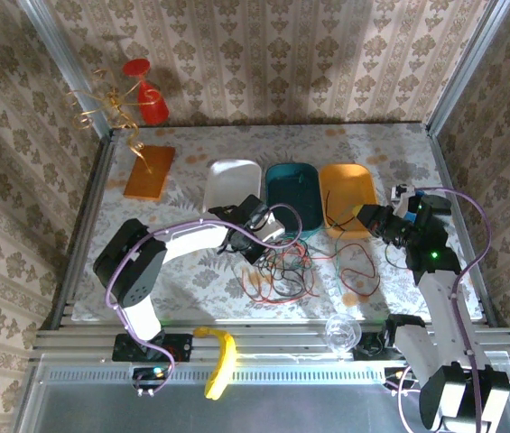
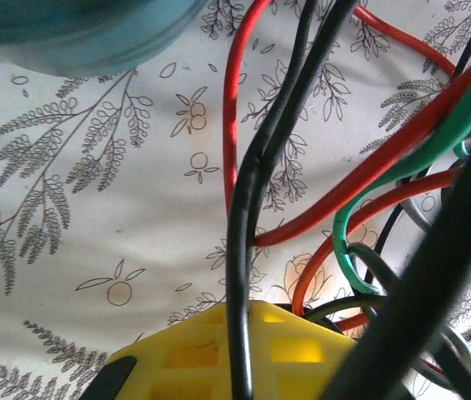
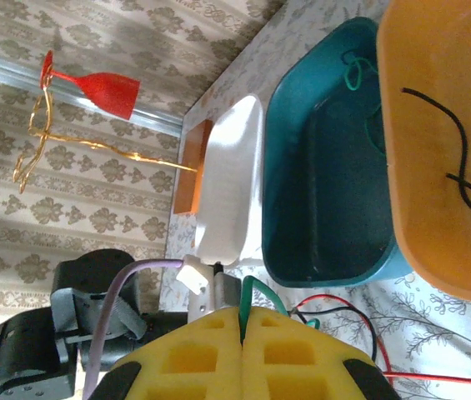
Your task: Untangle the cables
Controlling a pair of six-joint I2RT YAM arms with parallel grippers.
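- The cables [image 1: 277, 271] lie in a messy pile of red, black and green loops on the table [image 1: 191, 271], just in front of the teal tray [image 1: 292, 191].
- Up close, a red cable [image 2: 235, 108] and a black cable [image 2: 243, 208] run side by side over the flowery cloth. More red, green and black ones cross beside them.
- The left gripper [image 2: 239, 354] is at the pile, near the front edge of the teal tray. Its yellow jaws are squeezed tight, and the black cable runs down into the crack between them.
- The right gripper [image 3: 243, 333] is a little way from the front of the teal tray, on the orange tray's side. Its yellow jaws are pressed together on a green cable [image 3: 245, 300].
- A green loop [image 3: 360, 75] lies inside the teal tray.
- A black strand [image 3: 460, 167] lies in the orange tray [image 1: 345, 180], which sits right beside the teal tray.
- A white tray [image 1: 234, 176] sits on the other side of the teal tray.
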